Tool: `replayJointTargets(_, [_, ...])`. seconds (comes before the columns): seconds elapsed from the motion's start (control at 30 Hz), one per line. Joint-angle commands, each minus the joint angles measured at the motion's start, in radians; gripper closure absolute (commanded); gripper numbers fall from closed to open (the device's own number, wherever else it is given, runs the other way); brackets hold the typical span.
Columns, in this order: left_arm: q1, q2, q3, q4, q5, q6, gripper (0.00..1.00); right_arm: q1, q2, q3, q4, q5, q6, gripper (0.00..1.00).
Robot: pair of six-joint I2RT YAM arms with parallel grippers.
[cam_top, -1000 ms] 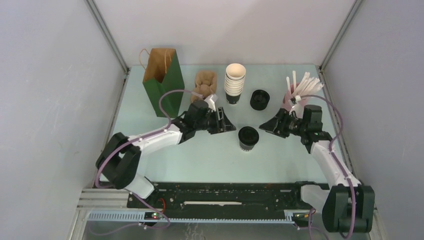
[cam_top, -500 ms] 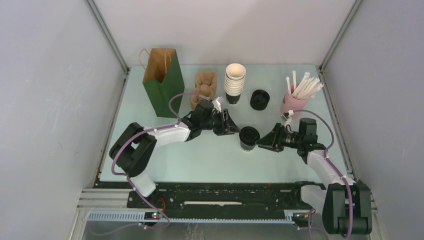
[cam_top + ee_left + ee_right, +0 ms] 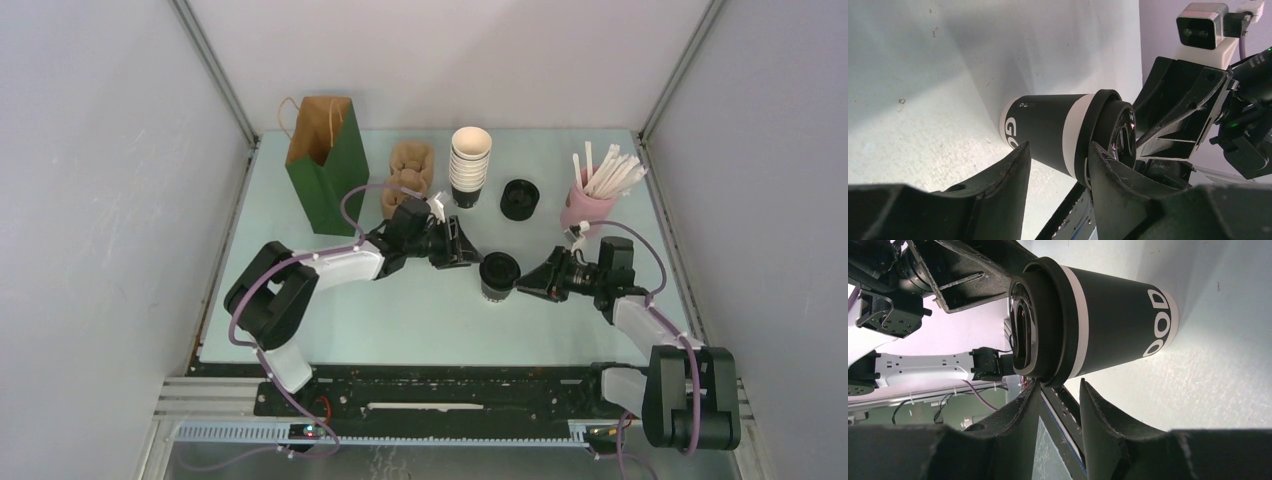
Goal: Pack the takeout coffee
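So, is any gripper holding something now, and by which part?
Nothing is held. The left gripper and right gripper are open, one on each side of the takeout coffee.

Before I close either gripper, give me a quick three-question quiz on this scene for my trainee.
1. True or false: the takeout coffee already sits inside the green paper bag.
2. How does the coffee stand? A) upright with its lid on; B) tipped on its side; C) upright with no lid.
3. Is the left gripper or the right gripper on the bag's side of the coffee?

Key: 1 false; 2 A; 3 the left gripper.
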Motion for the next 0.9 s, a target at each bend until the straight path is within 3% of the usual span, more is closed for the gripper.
replayJointTargets(0.0, [0.000, 0.012, 0.049, -0.003, -0.006, 0.017, 0.50, 0.005, 0.017, -0.003, 0.066, -0.002, 0.017, 0.57])
replayJointTargets(0.33, [-0.012, 0.031, 0.050, -0.064, -0.046, 0.044, 0.51, 0.006, 0.096, -0.021, 0.136, 0.021, 0.030, 0.64])
replayJointTargets(0.87, [-0.056, 0.081, 0.016, -0.200, -0.168, 0.067, 0.63, 0.050, 0.133, -0.026, 0.043, 0.220, -0.032, 0.74])
